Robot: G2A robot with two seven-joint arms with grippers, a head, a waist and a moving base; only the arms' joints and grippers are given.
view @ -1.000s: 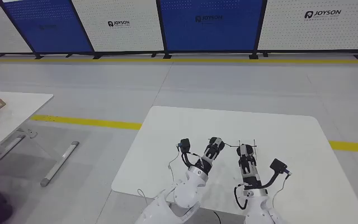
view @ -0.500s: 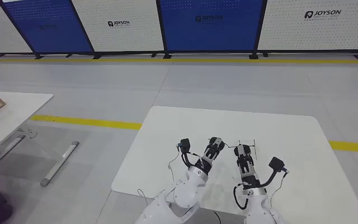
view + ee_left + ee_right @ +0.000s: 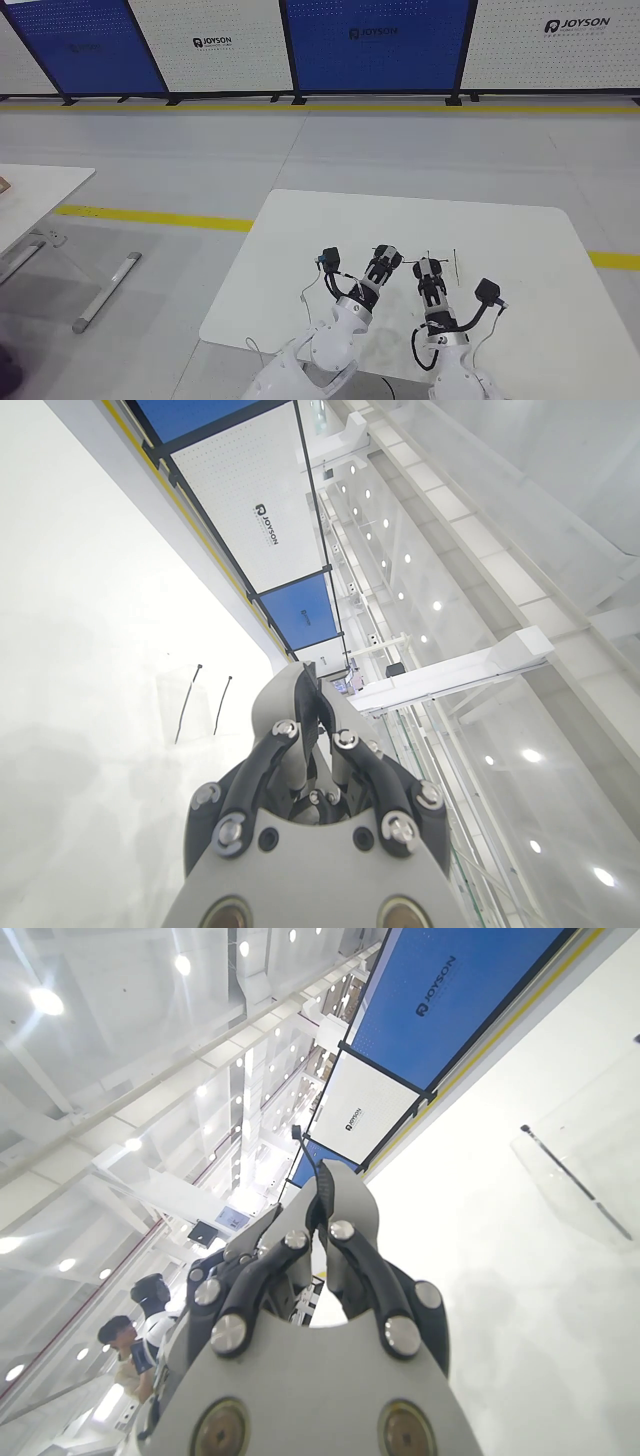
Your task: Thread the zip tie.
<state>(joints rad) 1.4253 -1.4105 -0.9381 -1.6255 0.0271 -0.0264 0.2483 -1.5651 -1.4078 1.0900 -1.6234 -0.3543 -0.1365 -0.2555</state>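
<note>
My right gripper (image 3: 322,1168) is shut on a black zip tie (image 3: 304,1147); the tie's head end sticks out past the fingertips. My left gripper (image 3: 312,680) is shut, and it holds a black zip tie between its pads. On the white table (image 3: 330,230) the two grippers sit side by side near the front, left (image 3: 387,255) and right (image 3: 423,265), a small gap apart. Two more black zip ties (image 3: 187,705) (image 3: 222,705) lie flat on a clear sheet just beyond them. One of these lying ties (image 3: 575,1183) is seen from the right wrist.
The clear sheet (image 3: 560,1148) under the spare ties lies just beyond the grippers. The table's far half (image 3: 420,215) is bare. Blue and white panel walls (image 3: 380,45) stand well behind the table.
The right arm has shifted sideways toward the left gripper and drawn back a little, narrowing the gap between them. The left arm has stayed put.
</note>
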